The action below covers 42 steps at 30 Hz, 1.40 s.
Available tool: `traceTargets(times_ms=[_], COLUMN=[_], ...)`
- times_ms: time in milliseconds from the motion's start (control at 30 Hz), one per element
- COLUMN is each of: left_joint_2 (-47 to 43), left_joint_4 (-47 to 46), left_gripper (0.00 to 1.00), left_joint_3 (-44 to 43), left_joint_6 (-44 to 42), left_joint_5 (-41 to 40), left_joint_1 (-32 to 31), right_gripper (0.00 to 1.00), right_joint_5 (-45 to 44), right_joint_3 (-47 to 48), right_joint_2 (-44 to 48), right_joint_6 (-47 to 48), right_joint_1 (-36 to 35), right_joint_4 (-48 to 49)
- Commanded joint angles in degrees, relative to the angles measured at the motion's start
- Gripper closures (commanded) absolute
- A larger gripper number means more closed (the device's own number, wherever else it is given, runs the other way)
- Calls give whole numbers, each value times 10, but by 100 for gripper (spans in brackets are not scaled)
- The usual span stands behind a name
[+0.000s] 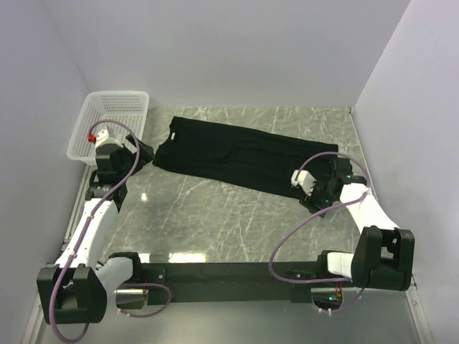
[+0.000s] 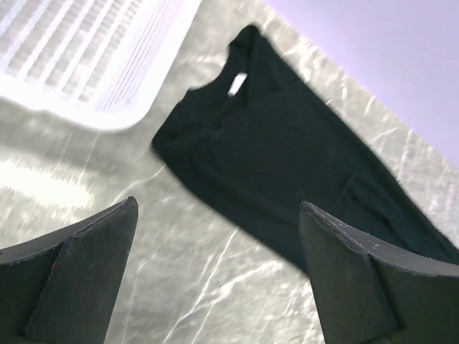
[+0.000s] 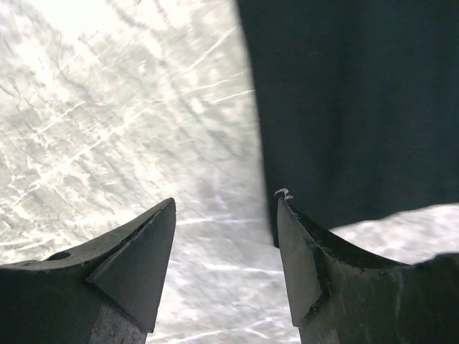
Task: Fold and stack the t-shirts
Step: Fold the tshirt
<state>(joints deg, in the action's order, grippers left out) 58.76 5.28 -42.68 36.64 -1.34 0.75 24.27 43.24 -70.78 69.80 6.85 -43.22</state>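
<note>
The black t-shirt [image 1: 244,156] lies flat as a long, narrow band slanting across the marble surface [image 1: 215,229], its collar end with a white label [image 2: 237,84] near the white mesh basket [image 1: 81,132] at far left. The left end effector [image 1: 143,153] hovers just beside the collar end, jaws spread wide and empty. The right end effector [image 1: 319,190] sits at the hem end, jaws partly apart with nothing between them, the shirt's edge just beyond its right finger [image 3: 297,244].
</note>
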Motion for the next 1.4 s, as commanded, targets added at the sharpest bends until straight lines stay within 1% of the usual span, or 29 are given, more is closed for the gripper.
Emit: traceTargets(times_ms=[0, 133, 333, 500, 533, 633, 667, 733, 767, 800, 833, 867, 900, 933, 1000, 1100, 1133, 1233, 1267, 1367], left_joint_2=[-22, -47, -69, -76, -75, -76, -77, -77, -77, -76, -77, -77, -76, -78, -78, -78, -77, -73, -73, -69], left_joint_4=[14, 23, 26, 32, 32, 32, 32, 31, 30, 30, 32, 31, 32, 31, 30, 23, 20, 12, 10, 4], left_gripper=[1, 0, 1, 1, 1, 1, 1, 1, 0, 0, 1, 1, 0, 0, 1, 0, 1, 1, 0, 1], left_joint_3=[25, 48, 64, 66, 67, 69, 70, 72, 72, 73, 72, 72, 72, 73, 77, 83, 87, 91, 92, 96], left_joint_6=[-3, 2, 11, 14, 14, 14, 15, 15, 14, 14, 13, 13, 12, 12, 13, 19, 23, 28, 29, 36], left_joint_5=[19, 27, 33, 35, 36, 38, 38, 41, 41, 42, 42, 42, 43, 44, 46, 56, 57, 66, 69, 77], left_joint_1=[9, 11, 13, 13, 14, 14, 14, 14, 14, 15, 15, 14, 15, 15, 15, 15, 16, 16, 17, 16], right_gripper=[35, 36, 37, 40, 41, 49, 54, 59, 65, 69, 75, 85, 90, 97, 100, 100, 100, 100, 100, 100], right_joint_5=[-72, -109, -155, -178, -182, -187, -187, -186, -185, -183, -180, -177, -172, -161, -147, -123, -118, -95, -90, -78], right_joint_3=[-31, -44, -55, -50, -50, -53, -54, -57, -57, -57, -57, -57, -58, -61, -66, -79, -86, -98, -101, -109], right_joint_2=[10, -8, -51, -87, -91, -100, -100, -99, -101, -100, -96, -91, -85, -69, -48, -2, 23, 71, 83, 121], right_joint_6=[-25, -52, -67, -77, -78, -83, -83, -83, -84, -84, -84, -82, -79, -74, -64, -48, -40, -24, -21, -52], right_joint_1=[-30, -43, -63, -66, -80, -83, -84, -88, -89, -90, -94, -94, -94, -95, -97, -113, -118, -154, -176, -225], right_joint_4=[76, 138, 198, 217, 224, 227, 229, 227, 224, 220, 211, 204, 197, 180, 156, 99, 67, -12, -33, -82])
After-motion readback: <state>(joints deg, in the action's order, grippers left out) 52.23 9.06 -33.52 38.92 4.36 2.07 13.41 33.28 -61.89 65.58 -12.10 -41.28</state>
